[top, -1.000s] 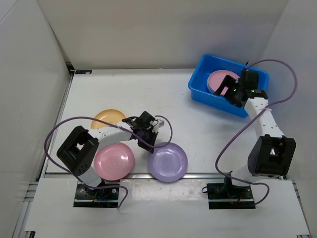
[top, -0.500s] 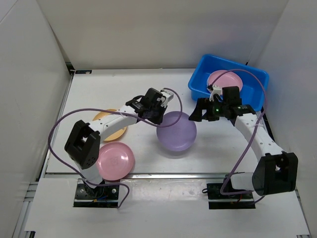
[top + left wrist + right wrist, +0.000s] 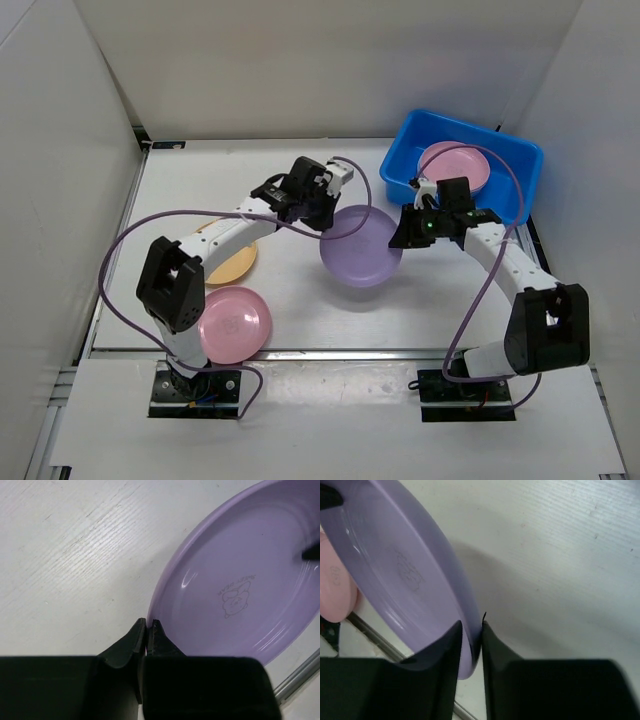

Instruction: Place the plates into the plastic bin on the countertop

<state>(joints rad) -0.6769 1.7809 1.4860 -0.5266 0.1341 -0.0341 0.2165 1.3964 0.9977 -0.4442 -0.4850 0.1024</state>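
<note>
A purple plate (image 3: 360, 245) hangs tilted above the countertop (image 3: 200, 180), left of the blue plastic bin (image 3: 400, 186). My left gripper (image 3: 325, 214) is shut on its left rim; in the left wrist view the fingertips (image 3: 148, 621) pinch the edge of the plate (image 3: 235, 580). My right gripper (image 3: 403, 236) is at the plate's right rim. In the right wrist view its jaws (image 3: 471, 622) straddle the rim of the plate (image 3: 395, 565), narrowed but still slightly apart, with the outer finger touching it. A pink plate (image 3: 455, 165) lies in the bin.
A pink plate (image 3: 232, 323) lies at the front left by the metal rail (image 3: 400, 352). An orange plate (image 3: 236, 262) sits behind it, partly under my left arm. White walls enclose the countertop on three sides.
My left arm lifted the purple plate from the front edge and carried it towards the bin. My right arm left the bin, reached the plate's right rim and narrowed its jaws around it.
</note>
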